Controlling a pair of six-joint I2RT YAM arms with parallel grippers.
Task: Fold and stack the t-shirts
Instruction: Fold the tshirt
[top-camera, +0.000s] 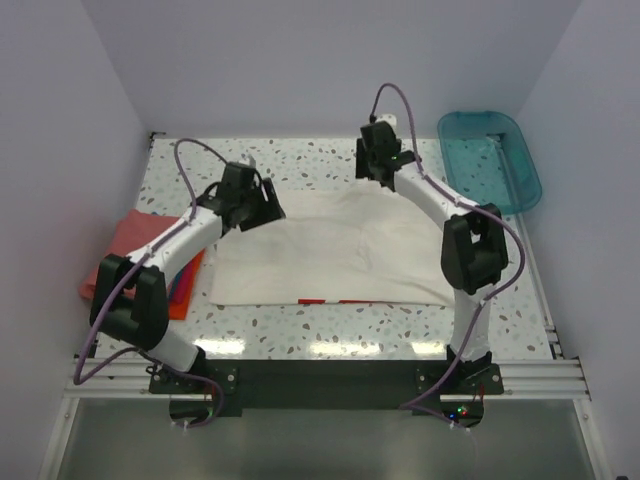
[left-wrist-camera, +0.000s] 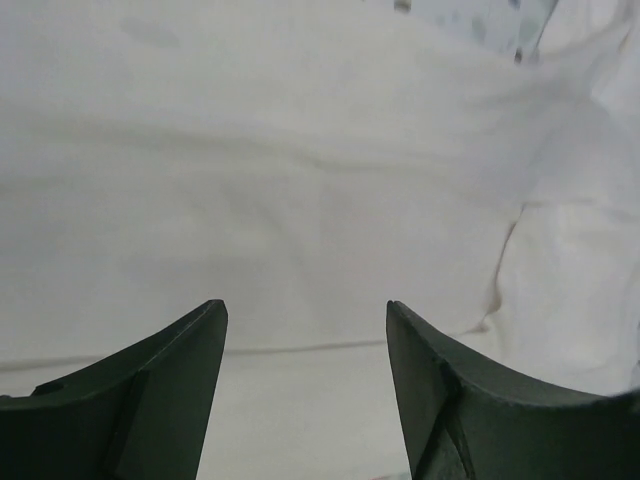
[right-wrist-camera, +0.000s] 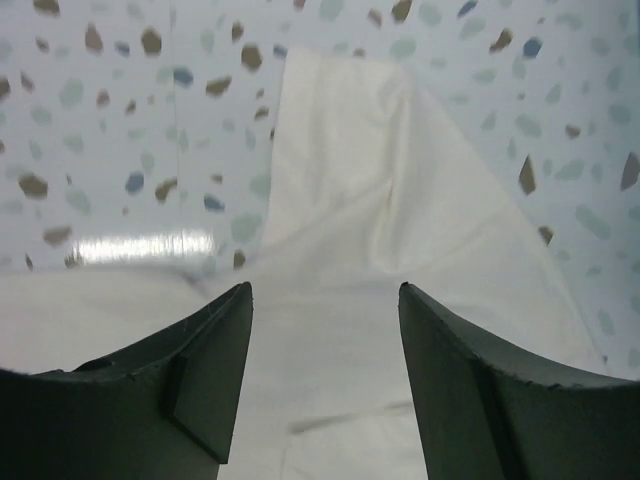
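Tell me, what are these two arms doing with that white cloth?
Two robot arms are folding t-shirts. A white t-shirt lies spread on the speckled table. The left gripper and right gripper, both open, are poised at its far edge, holding nothing. At the left lie folded red and orange shirts; a teal tub sits far right.

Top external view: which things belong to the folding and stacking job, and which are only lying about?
Job: large white cloth t-shirt, spread out; folded salmon-pink cloth t-shirt; folded orange-red cloth t-shirt.
Lying about: teal translucent plastic tub.
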